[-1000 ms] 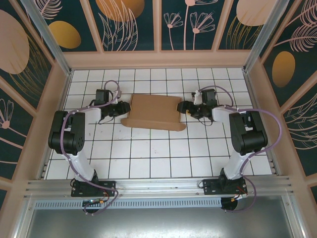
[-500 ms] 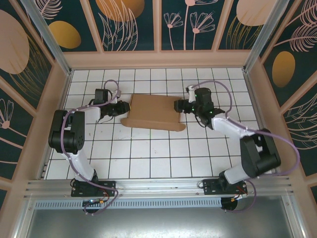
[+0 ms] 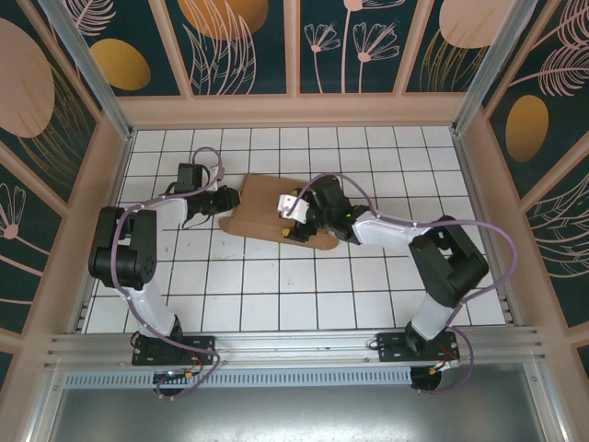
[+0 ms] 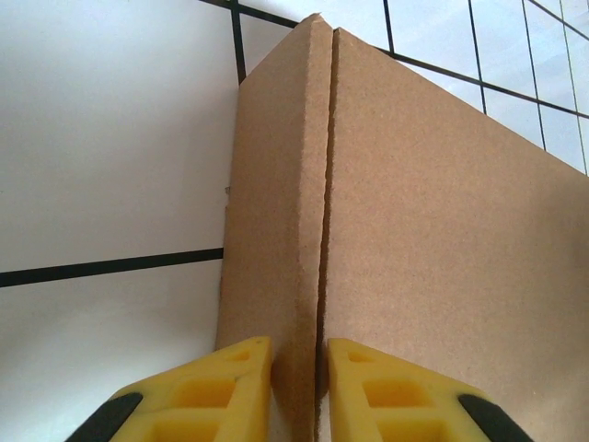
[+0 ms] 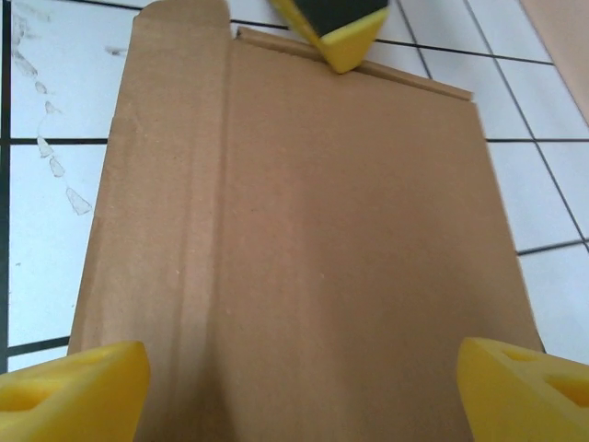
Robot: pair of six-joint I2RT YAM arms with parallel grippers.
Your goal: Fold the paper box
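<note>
So, your paper box (image 3: 262, 203) is sitting on the white tiled table (image 3: 276, 285), toward the far middle, between the two arms, and from above it looks mostly flat, with the near edge curling down a bit. Your left gripper (image 3: 230, 200) is at the box's left end, and it's clamped down on it. In the left wrist view the left gripper (image 4: 299, 391) has its yellow fingers (image 4: 221, 391) squeezed in close, with cardboard sandwiched between them, right where a thin seam runs up the paper box (image 4: 442, 230) between a narrow strip and the wide panel. Your right gripper (image 3: 291, 210) reaches in from the right and sits over the top of the box. In its own camera the right gripper (image 5: 299, 391) has its jaws spread wide, one yellow tip down by each side of the brown panel, and nothing is held between them. Can't tell whether those tips are actually touching the cardboard or just hovering over it. That same view shows the paper box (image 5: 322, 230) running away from the camera, with a long crease down its left side and a rounded tab at the far left corner. The yellow tip of the left gripper (image 5: 340, 32) pokes in at the far edge.
</note>
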